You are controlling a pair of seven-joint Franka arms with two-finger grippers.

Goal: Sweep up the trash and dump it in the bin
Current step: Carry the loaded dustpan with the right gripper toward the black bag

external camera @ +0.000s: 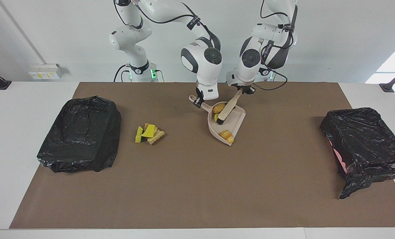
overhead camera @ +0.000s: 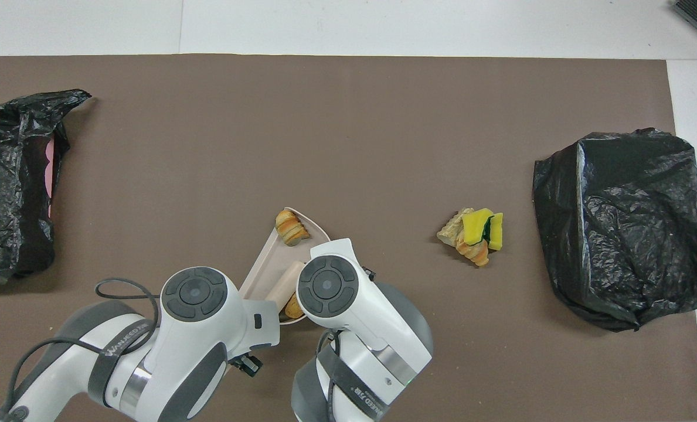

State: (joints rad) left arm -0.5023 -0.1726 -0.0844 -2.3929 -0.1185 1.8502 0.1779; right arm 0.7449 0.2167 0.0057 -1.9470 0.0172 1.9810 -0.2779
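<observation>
In the upper middle of the facing frame the right tool (external camera: 197,102) is gripping the dustpan (external camera: 234,123) handle, and the left tool (external camera: 243,90) is clamping the brush (external camera: 228,108), which is lying inside the pan among trash (external camera: 226,135); another trash pile (external camera: 149,133) is sitting on the bench (external camera: 197,186) at middle left

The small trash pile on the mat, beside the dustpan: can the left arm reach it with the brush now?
Probably not yet. The left gripper holds the brush inside the dustpan, which the right gripper holds by its handle, between the brush and that pile.
</observation>
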